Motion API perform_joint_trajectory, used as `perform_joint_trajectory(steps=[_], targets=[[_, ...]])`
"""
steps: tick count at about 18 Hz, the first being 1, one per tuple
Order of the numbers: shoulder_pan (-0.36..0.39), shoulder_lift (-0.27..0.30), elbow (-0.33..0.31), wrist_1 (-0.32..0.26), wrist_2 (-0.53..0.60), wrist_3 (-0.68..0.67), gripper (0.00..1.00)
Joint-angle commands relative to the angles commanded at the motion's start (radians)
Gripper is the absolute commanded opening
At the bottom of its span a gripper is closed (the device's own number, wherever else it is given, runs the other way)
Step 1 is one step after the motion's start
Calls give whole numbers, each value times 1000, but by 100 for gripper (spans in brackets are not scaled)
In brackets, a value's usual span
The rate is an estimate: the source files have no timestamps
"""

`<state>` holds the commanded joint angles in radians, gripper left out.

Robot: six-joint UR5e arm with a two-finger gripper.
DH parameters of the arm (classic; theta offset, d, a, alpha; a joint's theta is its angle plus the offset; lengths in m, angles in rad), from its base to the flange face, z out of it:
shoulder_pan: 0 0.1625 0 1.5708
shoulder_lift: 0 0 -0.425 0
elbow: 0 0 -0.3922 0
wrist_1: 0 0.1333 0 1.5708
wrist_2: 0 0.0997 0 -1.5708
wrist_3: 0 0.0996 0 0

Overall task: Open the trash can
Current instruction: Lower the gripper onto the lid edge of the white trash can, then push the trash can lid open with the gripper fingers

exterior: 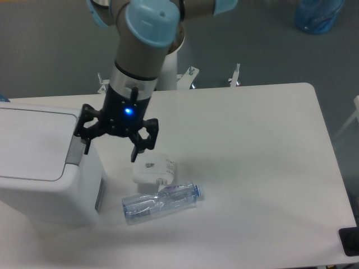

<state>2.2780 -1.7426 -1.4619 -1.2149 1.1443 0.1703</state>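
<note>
The trash can (33, 168) is a large white boxy bin at the left of the table, with its flat lid (31, 143) down. A grey rectangular tab (74, 148) runs along the lid's right edge. My gripper (111, 150) hangs from the arm just right of the can, its jaws spread apart with nothing between them. Its left fingertip (87, 145) is right beside the grey tab; whether it touches the tab I cannot tell. Its right fingertip (135, 154) is above the table near a small white packet.
A small white rounded packet (154, 170) lies just right of the gripper. A clear plastic bottle with a blue label (161, 202) lies on its side in front of it. The table's right edge (331, 168) is far off. A blue object (318, 14) is on the floor at the back right.
</note>
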Motion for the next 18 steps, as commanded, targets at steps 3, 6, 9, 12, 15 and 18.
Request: perform_joint_trajectory(steps=[3,6,9,12,15,18], targets=[[0,-8,0,6,2,6,100],[0,-5,-5,6,2,8,100],[0,0,-14,3,2,6,100],[0,0,-31,5,5,9,100],[0,-2,-32,6,46,11,100],[-6,-3,-31,5,49,5,100]])
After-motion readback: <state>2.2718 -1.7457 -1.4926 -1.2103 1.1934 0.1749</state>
